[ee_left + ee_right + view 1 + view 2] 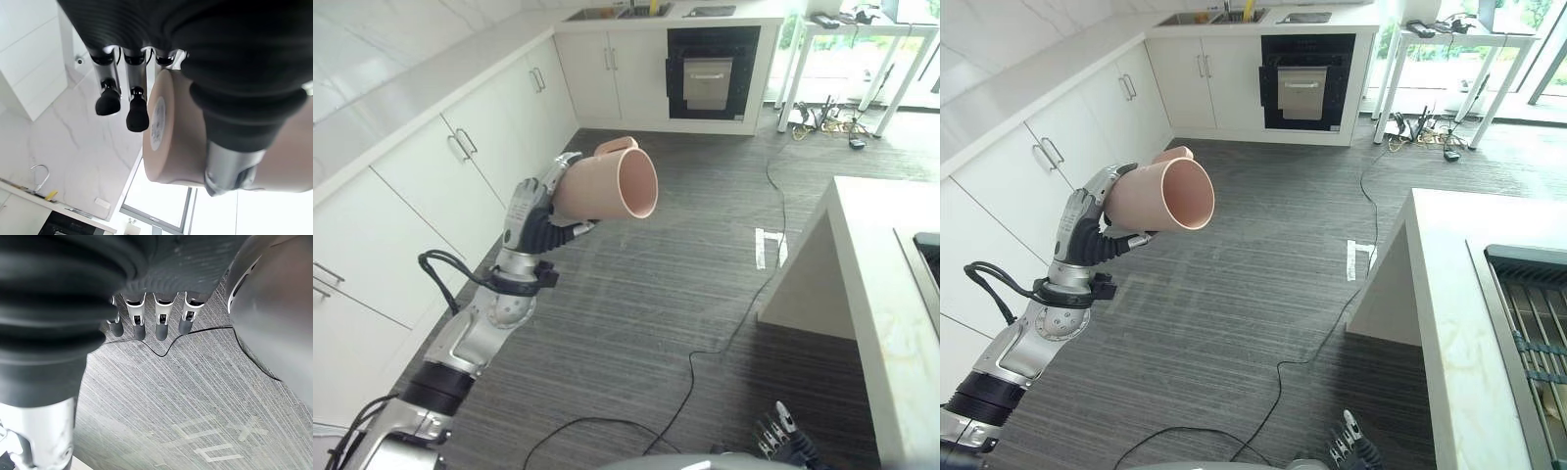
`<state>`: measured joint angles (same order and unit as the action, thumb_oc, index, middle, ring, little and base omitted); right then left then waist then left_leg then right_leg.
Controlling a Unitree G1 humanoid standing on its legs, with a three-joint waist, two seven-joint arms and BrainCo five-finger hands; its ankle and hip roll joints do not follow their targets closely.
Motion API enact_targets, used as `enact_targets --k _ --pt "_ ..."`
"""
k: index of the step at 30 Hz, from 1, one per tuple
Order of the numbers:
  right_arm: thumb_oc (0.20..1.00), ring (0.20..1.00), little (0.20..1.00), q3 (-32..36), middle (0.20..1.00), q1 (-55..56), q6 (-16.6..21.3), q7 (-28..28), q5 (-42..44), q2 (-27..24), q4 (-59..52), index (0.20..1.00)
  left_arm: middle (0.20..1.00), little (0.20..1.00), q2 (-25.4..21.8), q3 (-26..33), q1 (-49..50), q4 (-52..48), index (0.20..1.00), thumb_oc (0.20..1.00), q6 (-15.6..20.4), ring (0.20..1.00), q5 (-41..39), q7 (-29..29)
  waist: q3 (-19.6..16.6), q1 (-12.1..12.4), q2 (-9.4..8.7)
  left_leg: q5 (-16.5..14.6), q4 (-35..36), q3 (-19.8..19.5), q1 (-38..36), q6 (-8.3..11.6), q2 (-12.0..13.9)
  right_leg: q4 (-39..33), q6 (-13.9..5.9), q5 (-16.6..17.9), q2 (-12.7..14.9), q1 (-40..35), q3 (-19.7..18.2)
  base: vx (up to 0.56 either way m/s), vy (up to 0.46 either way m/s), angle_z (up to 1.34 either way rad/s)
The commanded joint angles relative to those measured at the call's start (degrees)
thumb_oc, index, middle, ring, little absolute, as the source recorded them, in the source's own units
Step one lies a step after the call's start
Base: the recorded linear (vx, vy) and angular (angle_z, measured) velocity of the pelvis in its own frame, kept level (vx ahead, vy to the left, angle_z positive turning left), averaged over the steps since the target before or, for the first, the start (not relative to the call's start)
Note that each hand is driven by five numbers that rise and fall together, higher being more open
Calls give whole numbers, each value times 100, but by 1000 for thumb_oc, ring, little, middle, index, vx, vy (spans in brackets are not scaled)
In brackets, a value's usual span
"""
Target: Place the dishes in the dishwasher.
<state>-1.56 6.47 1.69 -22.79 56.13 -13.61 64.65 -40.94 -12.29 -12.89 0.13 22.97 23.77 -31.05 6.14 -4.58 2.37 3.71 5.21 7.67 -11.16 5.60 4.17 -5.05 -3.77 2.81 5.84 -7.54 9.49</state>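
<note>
Left eye view: left hand [530, 220] wrapped round pink mug [607, 184], centre-left, held sideways above floor. Right eye view: right hand [1351, 443] bottom centre. Right wrist view: right-hand fingers [161, 320] straight, relaxed, holding nothing.

White cabinets [450, 171], grey plank floor [646, 294]

A fitted kitchen is shown. White cupboards [460, 166] with metal handles are set under a pale worktop [401, 93] along one wall. A sink with a tap [607, 12] is let into the far worktop, and a black built-in oven [710, 73] is mounted beside it. A white island counter [886, 284] is seen opposite. The floor [646, 294] is laid in grey wood-grain planks.
</note>
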Motion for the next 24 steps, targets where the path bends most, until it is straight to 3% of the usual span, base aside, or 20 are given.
enact_targets --k 1,2,12,17,21,23,24 --pt "1000 1000 1000 67 1000 -157 64 -202 -212 -93 18 1000 200 200 -75 535 -111 -173 200 200 209 200 -175 -34 -177 -41 -61 -715 -21 117 234 -48 231 5 -435 -334 223 -49 93 0 0 0" --pt "1000 1000 1000 -285 1000 -405 268 -176 105 -42 -2084 1000 200 200 1043 315 25 30 200 200 149 200 -2412 1597 23 163 -240 -541 -21 7 415 -131 94 218 -259 -535 11 -158 182 0 0 0" --pt "1000 1000 1000 -450 1000 -448 395 -287 -39 -87 -2040 1000 200 200 987 415 121 37 200 200 112 200 -2565 1530 -81 187 -230 -607 -21 89 352 -139 136 5 -276 -462 19 -190 200 16 -14 1" --pt "1000 1000 1000 -403 1000 -400 396 -125 -19 -31 -2030 1000 200 200 969 437 130 31 200 200 97 200 -2521 1641 -136 138 -248 -597 -21 120 335 -151 178 8 -218 -505 -100 -203 52 28 -65 -2" --pt "1000 1000 1000 -446 1000 -433 570 299 -501 -74 -1866 1000 200 200 891 350 -31 135 200 200 58 200 -2631 1637 -127 77 -240 -524 -34 189 240 -111 266 5 -137 -549 -230 -233 -111 38 -103 0" --pt "1000 1000 1000 -463 1000 -445 597 431 -599 -102 -1858 1000 200 200 888 347 -37 131 200 200 40 200 -2827 1700 -104 68 -260 -548 -244 214 254 -86 286 18 -106 -553 -247 -238 -177 16 -88 -2" --pt "1000 1000 1000 -506 1000 -504 614 584 -750 -146 -1882 1000 200 200 962 360 -24 121 200 200 37 200 -2954 1731 8 60 -374 -791 -1299 288 625 -119 265 83 -27 -525 -191 -216 -305 -15 -168 -3"
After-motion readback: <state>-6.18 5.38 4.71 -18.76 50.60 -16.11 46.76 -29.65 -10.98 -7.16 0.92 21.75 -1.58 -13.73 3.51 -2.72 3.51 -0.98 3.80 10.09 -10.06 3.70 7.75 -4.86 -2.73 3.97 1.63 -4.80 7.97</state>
